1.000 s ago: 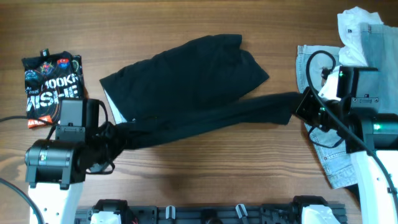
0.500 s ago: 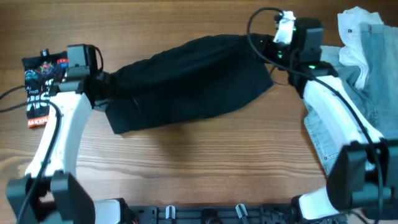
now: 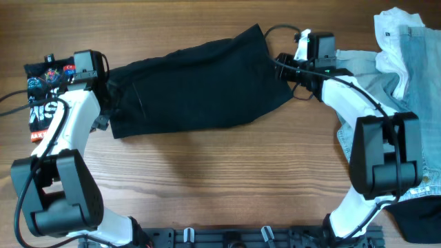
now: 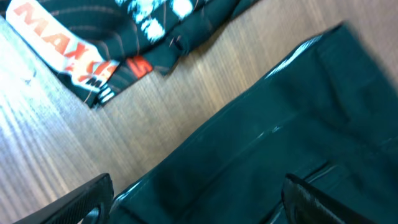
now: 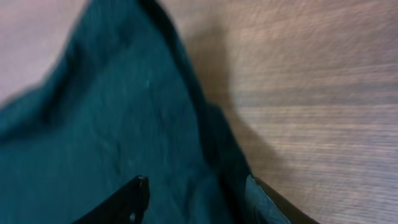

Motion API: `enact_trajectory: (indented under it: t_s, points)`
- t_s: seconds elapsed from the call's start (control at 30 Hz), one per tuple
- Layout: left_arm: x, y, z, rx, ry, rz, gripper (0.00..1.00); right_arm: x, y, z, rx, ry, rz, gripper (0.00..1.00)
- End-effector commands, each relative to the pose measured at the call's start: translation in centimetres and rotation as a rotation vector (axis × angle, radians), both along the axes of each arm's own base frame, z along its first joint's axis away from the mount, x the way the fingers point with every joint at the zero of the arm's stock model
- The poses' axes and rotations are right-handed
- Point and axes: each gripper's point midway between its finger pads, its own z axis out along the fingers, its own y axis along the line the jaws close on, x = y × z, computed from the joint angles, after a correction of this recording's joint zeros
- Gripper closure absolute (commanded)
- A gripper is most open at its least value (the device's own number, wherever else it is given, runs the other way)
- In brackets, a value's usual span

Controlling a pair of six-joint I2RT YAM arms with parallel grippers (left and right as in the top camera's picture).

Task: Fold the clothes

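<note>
Fabric first: the black garment lies spread flat across the middle of the table, nearer the far edge. My left gripper stands wide over its left end, with cloth beneath the fingers and not pinched. My right gripper is parted less widely at the right end, the hem between its fingers and not clamped. Light-blue denim and a white piece sit at the right edge, and a folded printed shirt sits at the left edge.
</note>
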Motion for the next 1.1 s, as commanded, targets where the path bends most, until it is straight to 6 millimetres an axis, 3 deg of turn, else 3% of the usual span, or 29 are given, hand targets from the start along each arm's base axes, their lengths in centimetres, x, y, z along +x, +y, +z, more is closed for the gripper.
enact_trajectory:
  t_s: [0.0, 0.03, 0.1, 0.23, 0.37, 0.47, 0.53, 0.57, 0.63, 0.73, 0.83, 0.9, 0.93, 1.0, 1.07]
  points:
    - [-1.6, -0.6, -2.1, -0.021, 0.097, -0.062, 0.05, -3.0, 1.4, -5.2, -0.105, 0.103, 0.174, 0.41]
    - [-2.0, -0.9, -2.9, -0.037, 0.119, -0.066, 0.04, -4.0, 1.2, -7.1, -0.123, 0.162, 0.181, 0.45]
    - [-2.1, -1.5, -3.8, -0.072, 0.141, -0.097, 0.03, -5.4, -2.0, -9.9, -0.233, 0.288, 0.042, 0.73]
    - [-1.7, -3.5, -4.1, -0.142, 0.139, -0.285, 0.0, -10.5, -10.8, -10.7, -0.524, 0.521, -0.34, 0.87]
    - [-0.2, -5.4, -3.8, -0.193, 0.07, -0.493, 0.0, -11.3, -11.9, -10.8, -0.533, 0.562, -0.329, 0.84]
    - [1.1, -6.3, -3.4, -0.22, 0.004, -0.545, 0.0, -11.6, -11.8, -10.7, -0.535, 0.574, -0.328, 0.67]
    - [1.5, -7.1, -3.7, -0.247, -0.018, -0.614, 0.0, -11.4, -11.8, -10.0, -0.532, 0.562, -0.33, 0.66]
    - [1.6, -7.7, -3.9, -0.274, -0.03, -0.648, 0.0, -11.1, -11.8, -9.4, -0.529, 0.548, -0.333, 0.66]
    - [1.7, -8.5, -5.1, -0.317, -0.029, -0.681, 0.0, -10.1, -11.7, -7.5, -0.513, 0.496, -0.345, 0.55]
    - [1.9, -9.8, -7.1, -0.379, -0.028, -0.733, 0.01, -8.5, -10.5, -4.0, -0.451, 0.397, -0.287, 0.52]
    - [1.9, -12.5, -8.6, -0.462, -0.042, -0.801, 0.17, -7.8, -9.9, -0.4, -0.41, 0.307, -0.276, 0.52]
    - [1.6, -14.0, -9.0, -0.461, -0.026, -0.858, 0.37, -7.3, -8.4, 1.1, -0.356, 0.254, -0.19, 0.52]
    - [1.7, -14.4, -9.1, -0.441, -0.019, -0.872, 0.7, -7.0, -6.9, 1.7, -0.303, 0.224, -0.11, 0.53]
    - [1.5, -14.3, -9.2, -0.435, -0.009, -0.872, 0.96, -7.0, -5.2, 1.9, -0.244, 0.205, -0.011, 0.59]
    - [0.6, -13.6, -9.1, -0.437, 0.036, -0.844, 0.96, -7.6, -1.8, 2.5, -0.098, 0.192, 0.133, 0.73]
